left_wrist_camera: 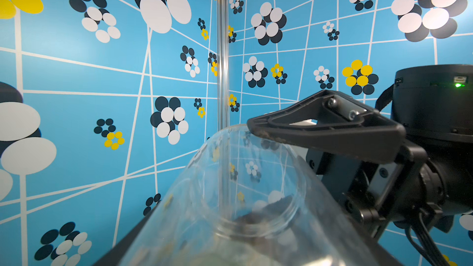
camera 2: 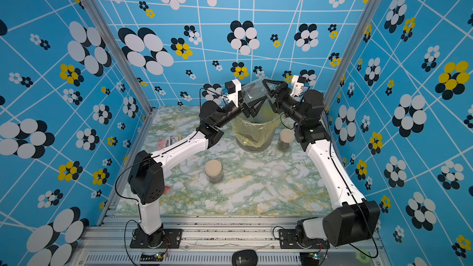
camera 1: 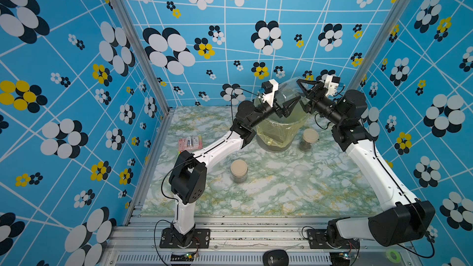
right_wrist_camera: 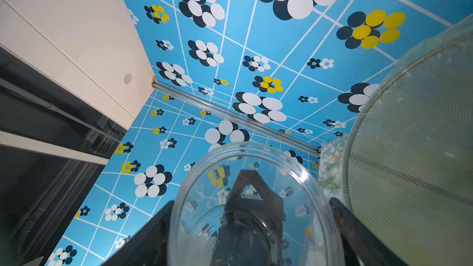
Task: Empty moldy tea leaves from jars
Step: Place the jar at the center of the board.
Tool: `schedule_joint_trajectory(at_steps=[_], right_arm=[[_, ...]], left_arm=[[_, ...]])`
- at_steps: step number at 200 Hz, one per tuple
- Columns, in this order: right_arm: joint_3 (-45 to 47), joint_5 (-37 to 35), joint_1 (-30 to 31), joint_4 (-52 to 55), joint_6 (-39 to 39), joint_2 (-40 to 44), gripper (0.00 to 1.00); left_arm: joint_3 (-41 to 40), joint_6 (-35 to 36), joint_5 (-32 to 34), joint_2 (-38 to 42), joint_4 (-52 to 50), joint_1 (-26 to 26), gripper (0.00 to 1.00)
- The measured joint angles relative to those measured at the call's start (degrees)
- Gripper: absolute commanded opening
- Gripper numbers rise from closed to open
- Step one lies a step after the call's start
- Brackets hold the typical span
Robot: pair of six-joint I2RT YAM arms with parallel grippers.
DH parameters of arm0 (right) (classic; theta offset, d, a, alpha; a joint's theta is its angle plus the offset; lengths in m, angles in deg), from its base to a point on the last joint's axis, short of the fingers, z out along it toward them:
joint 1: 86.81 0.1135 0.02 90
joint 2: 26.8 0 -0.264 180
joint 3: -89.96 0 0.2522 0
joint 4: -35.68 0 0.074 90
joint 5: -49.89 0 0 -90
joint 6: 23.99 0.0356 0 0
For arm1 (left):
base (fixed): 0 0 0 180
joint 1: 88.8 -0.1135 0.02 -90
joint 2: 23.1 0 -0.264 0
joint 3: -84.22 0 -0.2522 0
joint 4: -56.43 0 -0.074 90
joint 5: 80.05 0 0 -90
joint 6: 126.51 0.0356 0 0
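Left claw (camera 1: 288, 108) is clamping the open jar (camera 1: 289, 90) at its mouth end, holding it tilted over the bin (camera 1: 276, 139) at the table's 12 o'clock. Right claw (camera 1: 303, 93) is sitting part open, straddling the jar's base. One finger (left_wrist_camera: 332, 139) is touching the wall; can't tell if it's gripping. No moldy tea leaves (left_wrist_camera: 268, 209) are showing by the neck.

Risks:
- You're squeezing a rounded, slick base against the left grip. The jar could twist or pop free, falling past the rim.
- A lidded jar (camera 1: 309, 138) is standing just beside the bin at its 3 o'clock. Your right forearm could be clipping it.

Another lidded jar (camera 1: 238, 171) is standing at the bin's 7 o'clock, well apart.
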Motion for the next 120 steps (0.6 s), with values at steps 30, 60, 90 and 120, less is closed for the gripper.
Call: schedule_joint_trajectory(at_steps=[30, 60, 90, 120], right_arm=[[0.0, 0.0, 0.0, 0.0, 0.1, -0.1, 0.74], [0.0, 0.0, 0.0, 0.1, -0.2, -0.1, 0.73], [0.0, -0.3, -0.2, 1.7, -1.8, 0.2, 0.73], [0.2, -0.4, -0.3, 4.1, -3.2, 0.9, 0.73]], left_arm=[[0.0, 0.0, 0.0, 0.0, 0.0, 0.0, 0.59], [0.0, 0.3, -0.1, 0.0, -0.2, 0.0, 1.0], [-0.2, 2.0, -1.3, 0.0, -1.9, -0.1, 0.99], [-3.0, 3.1, -2.9, 1.5, -2.2, -0.4, 0.99]])
